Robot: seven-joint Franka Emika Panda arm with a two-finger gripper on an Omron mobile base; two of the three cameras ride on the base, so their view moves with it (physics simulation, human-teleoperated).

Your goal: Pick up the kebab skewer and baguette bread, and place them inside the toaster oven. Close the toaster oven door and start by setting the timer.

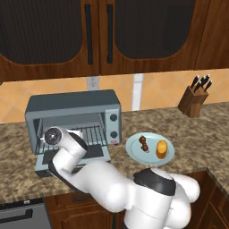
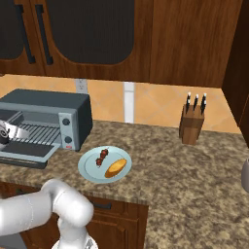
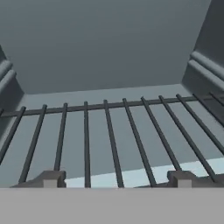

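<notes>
Two food items on a pale blue plate [image 1: 134,154], right of the toaster oven [image 1: 71,107]: kebab skewer [image 1: 144,143] and baguette bread [image 1: 161,149], side by side. Toaster oven door [image 1: 85,156] folded down flat on the bench [image 1: 197,134]. My tool [image 3: 116,179] sits in the oven mouth, fingertips [image 3: 50,178] spread, empty, over the wire rack [image 3: 109,131].

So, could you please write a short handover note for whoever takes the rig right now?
Tool: open, holding nothing, reaching into the oven just above its rack.
Door: folded down, open.
Skewer and bread: side by side on the blue plate, right of the oven.
Done: nothing loaded yet.
Left: load skewer and bread, shut door, set timer.
</notes>
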